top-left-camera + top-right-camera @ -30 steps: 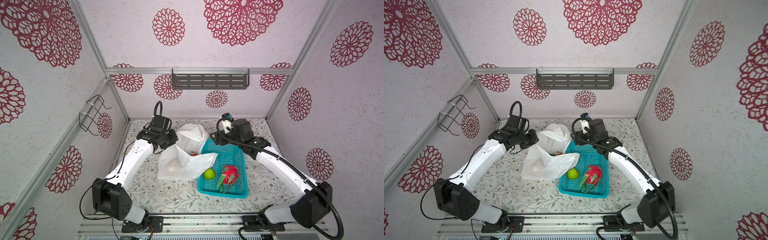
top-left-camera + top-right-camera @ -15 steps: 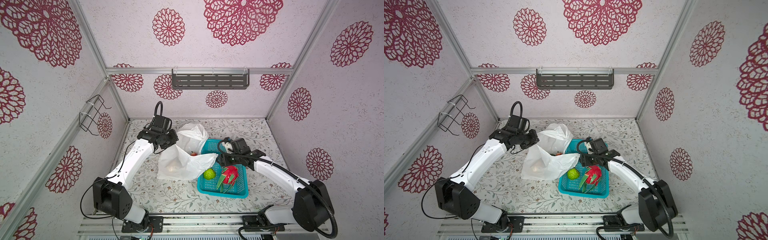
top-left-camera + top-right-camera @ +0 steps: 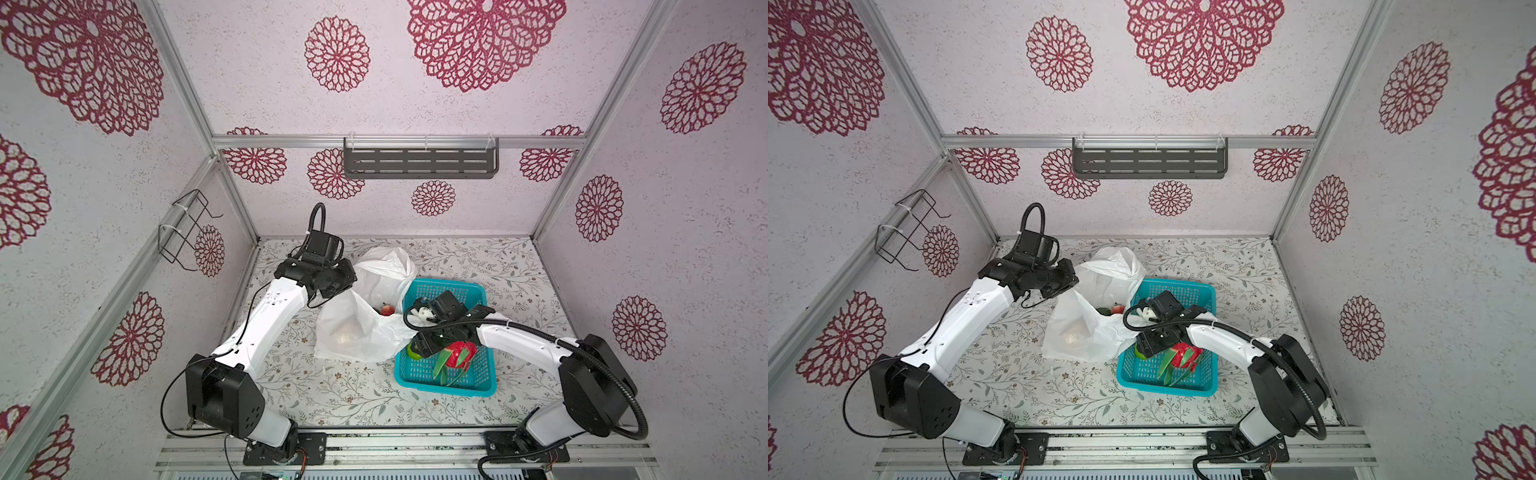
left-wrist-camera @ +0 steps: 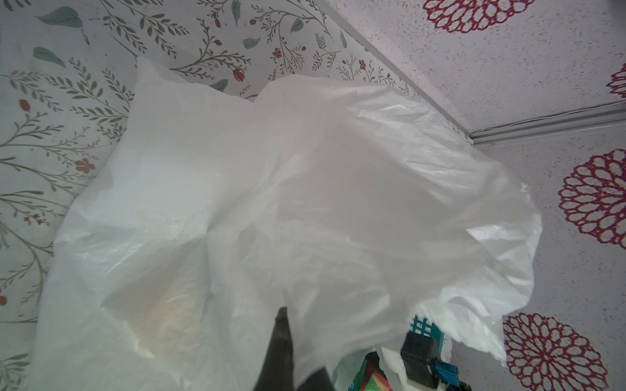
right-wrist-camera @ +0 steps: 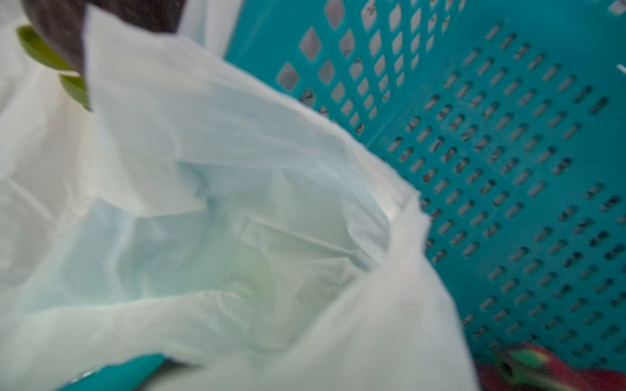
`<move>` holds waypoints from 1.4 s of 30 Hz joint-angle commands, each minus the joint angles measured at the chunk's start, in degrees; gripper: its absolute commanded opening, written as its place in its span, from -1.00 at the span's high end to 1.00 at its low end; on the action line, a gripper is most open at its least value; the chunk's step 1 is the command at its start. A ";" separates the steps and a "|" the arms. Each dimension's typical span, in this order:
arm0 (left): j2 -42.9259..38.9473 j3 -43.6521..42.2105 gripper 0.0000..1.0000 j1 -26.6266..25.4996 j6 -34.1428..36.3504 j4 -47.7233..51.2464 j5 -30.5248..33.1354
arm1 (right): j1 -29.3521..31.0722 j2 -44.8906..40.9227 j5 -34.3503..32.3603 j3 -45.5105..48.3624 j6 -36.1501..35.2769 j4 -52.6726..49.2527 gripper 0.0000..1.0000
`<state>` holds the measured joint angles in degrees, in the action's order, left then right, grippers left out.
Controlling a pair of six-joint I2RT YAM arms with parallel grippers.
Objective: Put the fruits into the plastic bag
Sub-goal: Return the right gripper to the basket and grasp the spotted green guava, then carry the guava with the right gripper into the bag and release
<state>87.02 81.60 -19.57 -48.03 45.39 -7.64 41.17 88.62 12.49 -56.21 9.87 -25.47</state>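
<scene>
Plastic bag (image 3: 361, 332): slumped just left of the teal basket (image 3: 453, 384), a red fruit (image 3: 387, 309) in its mouth. Dragon fruit (image 3: 459, 355) and green fruit (image 3: 410, 352): in the basket. Right gripper (image 3: 424, 348): jaws wide; a second ago raised at the basket's far edge, now low over the green fruit. Left gripper (image 3: 343, 279): unchanged, clamped on the bag's rim.

Pale textured walls (image 3: 415, 104) carry dark red floral medallions, framed by aluminium posts (image 3: 183, 83). A dark slotted shelf (image 3: 419, 160) hangs on the back wall, a black wire rack (image 3: 183, 232) on the left wall. The table (image 3: 478, 257) has a leaf-and-flower print.
</scene>
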 commanded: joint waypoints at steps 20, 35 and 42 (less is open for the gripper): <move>-0.26 0.40 1.00 0.19 0.31 0.14 -0.09 | -1.97 -0.31 -4.97 -2.24 0.56 1.17 0.22; -0.91 -0.17 1.00 0.21 1.01 -0.08 -0.40 | -15.68 -13.26 -16.45 -7.35 1.85 1.66 0.25; -1.16 -0.44 1.00 0.17 1.01 -0.55 -0.66 | -11.24 -8.53 -2.21 -10.91 3.18 8.56 0.23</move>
<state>87.02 81.58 -19.57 -47.57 45.34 -8.27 26.70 78.22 3.68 -64.53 12.14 -21.26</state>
